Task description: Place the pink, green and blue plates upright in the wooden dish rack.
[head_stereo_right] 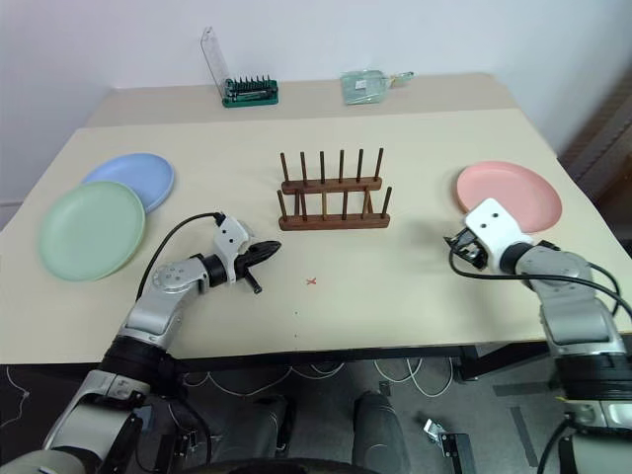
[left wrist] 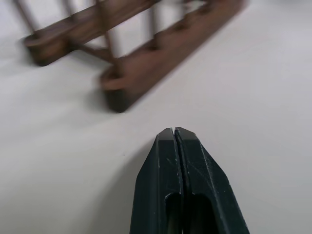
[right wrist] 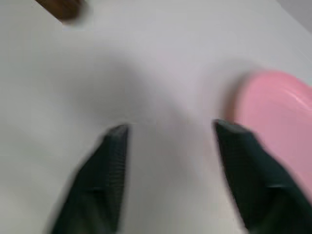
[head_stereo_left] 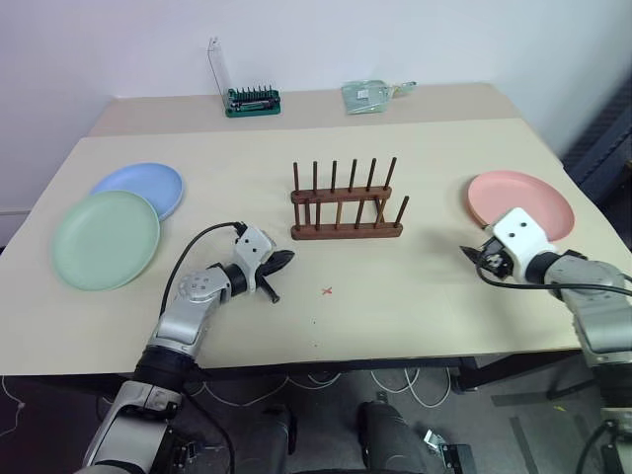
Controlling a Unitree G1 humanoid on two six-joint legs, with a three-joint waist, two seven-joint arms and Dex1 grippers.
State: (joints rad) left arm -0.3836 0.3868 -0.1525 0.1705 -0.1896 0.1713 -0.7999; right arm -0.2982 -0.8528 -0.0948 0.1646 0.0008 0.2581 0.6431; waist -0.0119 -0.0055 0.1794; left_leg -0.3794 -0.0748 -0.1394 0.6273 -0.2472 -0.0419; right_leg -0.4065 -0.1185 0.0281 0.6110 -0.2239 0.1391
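Your wooden dish rack point(head_stereo_left: 346, 202) stands empty near the middle of the surface point(head_stereo_left: 395, 296), its two rows of pegs upright. All three plates lie flat. The green plate point(head_stereo_left: 105, 239) sits at the left side, with the blue plate point(head_stereo_left: 140, 188) just behind it and partly tucked under its rim. The pink plate point(head_stereo_left: 520, 204) lies at the right side, well apart from the rack.

Your left end effector point(head_stereo_left: 280, 263) is low over the surface, just in front of the rack's left end, with its fingers pressed together on nothing. Your right end effector point(right wrist: 168, 129) hangs beside the pink plate's near left edge, fingers about half open and holding nothing.

At the back of the surface you have a green tray of screwdriver bits point(head_stereo_left: 253, 101) with its clear lid raised.
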